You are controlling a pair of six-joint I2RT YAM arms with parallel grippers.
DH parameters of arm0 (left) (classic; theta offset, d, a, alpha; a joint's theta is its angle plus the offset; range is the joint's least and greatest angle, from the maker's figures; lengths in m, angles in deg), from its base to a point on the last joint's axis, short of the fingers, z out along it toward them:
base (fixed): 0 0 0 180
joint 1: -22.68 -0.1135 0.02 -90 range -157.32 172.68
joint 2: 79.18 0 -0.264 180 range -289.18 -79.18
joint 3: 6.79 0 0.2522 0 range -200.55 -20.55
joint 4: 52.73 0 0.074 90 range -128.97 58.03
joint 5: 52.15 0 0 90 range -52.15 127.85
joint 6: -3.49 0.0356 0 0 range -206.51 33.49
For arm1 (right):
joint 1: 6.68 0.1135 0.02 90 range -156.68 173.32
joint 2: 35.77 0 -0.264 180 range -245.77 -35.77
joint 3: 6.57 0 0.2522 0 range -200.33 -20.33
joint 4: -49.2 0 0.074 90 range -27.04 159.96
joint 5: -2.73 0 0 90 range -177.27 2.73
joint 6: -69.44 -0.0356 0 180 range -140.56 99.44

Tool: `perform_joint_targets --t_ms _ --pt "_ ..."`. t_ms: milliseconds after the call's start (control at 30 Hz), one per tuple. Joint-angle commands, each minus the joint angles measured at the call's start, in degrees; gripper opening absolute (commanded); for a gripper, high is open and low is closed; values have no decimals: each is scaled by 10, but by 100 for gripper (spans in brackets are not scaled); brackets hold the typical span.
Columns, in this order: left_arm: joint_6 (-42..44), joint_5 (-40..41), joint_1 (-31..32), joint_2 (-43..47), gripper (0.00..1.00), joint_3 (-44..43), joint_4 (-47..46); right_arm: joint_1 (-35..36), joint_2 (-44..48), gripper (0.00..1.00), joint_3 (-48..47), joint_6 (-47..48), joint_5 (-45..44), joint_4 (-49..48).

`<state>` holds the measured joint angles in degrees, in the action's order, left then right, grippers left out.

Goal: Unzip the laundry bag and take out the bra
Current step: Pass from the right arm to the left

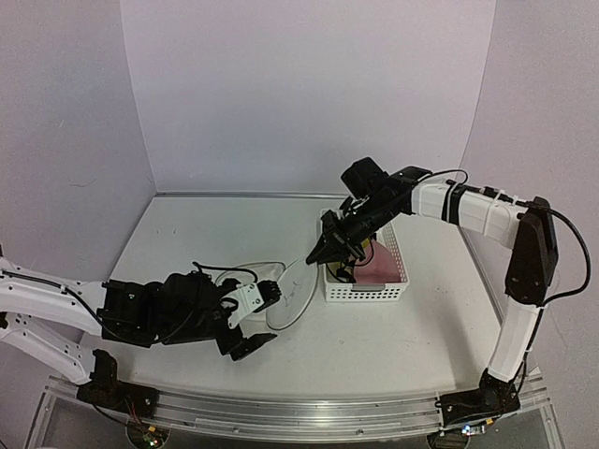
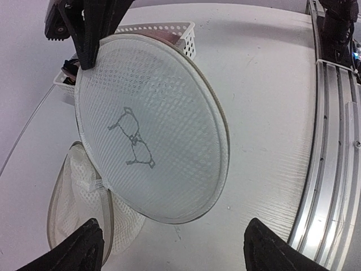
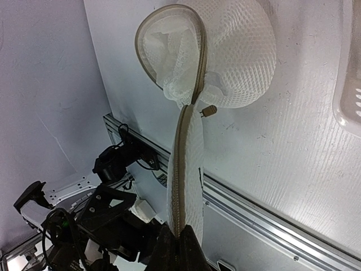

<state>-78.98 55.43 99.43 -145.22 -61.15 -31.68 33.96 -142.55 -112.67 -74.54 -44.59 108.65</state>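
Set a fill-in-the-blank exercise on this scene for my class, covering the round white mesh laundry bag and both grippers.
1. The right gripper is shut on the beige ____ edge of the round white mesh laundry bag.
2. The left gripper is ____ and holds nothing.
3. The black drawing on the bag's flat face shows a ____.
4. The white perforated plastic basket stands on the ____ arm's side.

Missing words: zipper; open; bra; right.
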Motion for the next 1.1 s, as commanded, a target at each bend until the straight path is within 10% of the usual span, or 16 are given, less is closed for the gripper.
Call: perform_joint_targets --t_ms 0,667,1067 --pt "3 21 18 -16 85 -7 -37 -4 38 0 15 -21 10 -49" --pt "-16 164 45 -151 66 -70 -108 -5 83 0 82 -63 14 -106" --pt "-17 185 46 -150 17 -77 -112 -5 104 0 116 -72 10 -131"
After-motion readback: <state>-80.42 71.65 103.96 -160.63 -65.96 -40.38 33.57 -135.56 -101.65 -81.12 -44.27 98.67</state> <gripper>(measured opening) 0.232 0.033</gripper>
